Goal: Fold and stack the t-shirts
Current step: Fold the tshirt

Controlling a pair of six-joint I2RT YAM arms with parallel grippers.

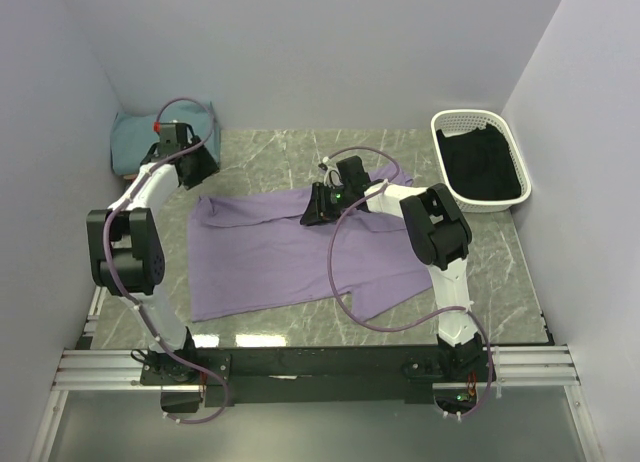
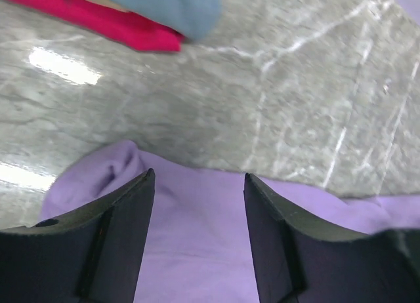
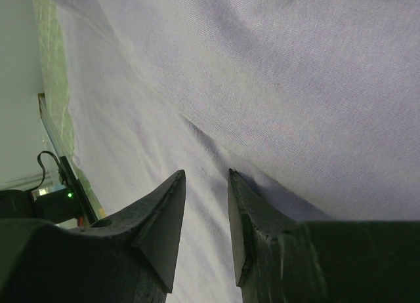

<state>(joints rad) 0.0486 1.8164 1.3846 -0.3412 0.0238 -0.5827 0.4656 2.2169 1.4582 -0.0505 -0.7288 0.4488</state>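
Scene: lavender t-shirt (image 1: 270,262) lies spread, mostly flat, across the middle of the marble table (image 1: 500,262). One sleeve reaches toward the far right, and the hem side is at the left. Some wrinkles run along its far edge.

Left gripper (image 1: 200,167) hovers at the shirt's far-left corner. In the left wrist view the left gripper (image 2: 198,178) is released, its jaws well apart. Only the lavender t-shirt (image 2: 197,250) shows through the gap and nothing is caught between the fingers (image 2: 125,231). A bunched corner of the cloth sits just beside the left finger.

Folded stack is in the far-left corner of the table, against the wall. Teal t-shirt (image 1: 130,142) is on top. The wrist view shows the teal t-shirt (image 2: 177,8) overlying a red t-shirt (image 2: 98,18), well apart from the lavender edge with bare marble between.

Right gripper (image 1: 312,214) is low over the far-middle part of the lavender shirt. In the right wrist view the right gripper (image 3: 205,175) has its jaws partly closed with a narrow slot between them. A crease in the lavender t-shirt (image 3: 275,86) runs down into that slot. Cannot tell whether the fabric is pinched or only lying under the tips.

White basket (image 1: 445,132) stands at the far right with dark cloth (image 1: 480,162) inside.
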